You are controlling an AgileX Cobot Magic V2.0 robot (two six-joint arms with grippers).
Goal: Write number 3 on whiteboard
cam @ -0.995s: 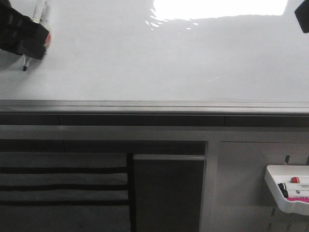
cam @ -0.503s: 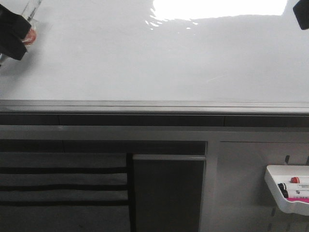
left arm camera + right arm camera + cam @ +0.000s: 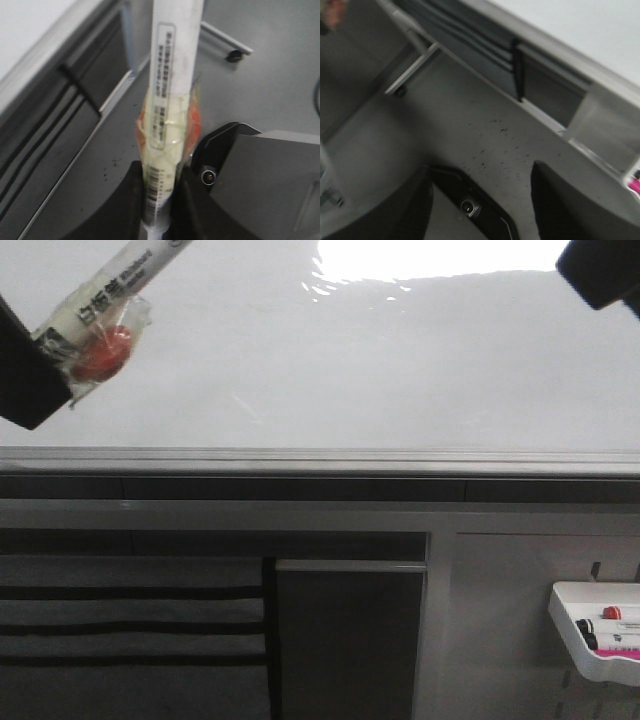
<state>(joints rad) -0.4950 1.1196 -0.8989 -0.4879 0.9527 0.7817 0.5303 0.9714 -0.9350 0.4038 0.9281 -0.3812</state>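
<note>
Marker (image 3: 110, 285) in left tool (image 3: 159, 210), slanted up-right over whiteboard (image 3: 400, 370)

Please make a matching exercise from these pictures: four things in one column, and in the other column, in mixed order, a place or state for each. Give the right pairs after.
Things:
1. marker
2. whiteboard
3. small tray
4. right gripper

Places or states:
A. mounted low at the right, with pens in it
B. fingers apart, nothing between them
C. clamped in the left gripper
D. glossy, reflecting a bright light

Pairs: 1-C, 2-D, 3-A, 4-B
</note>
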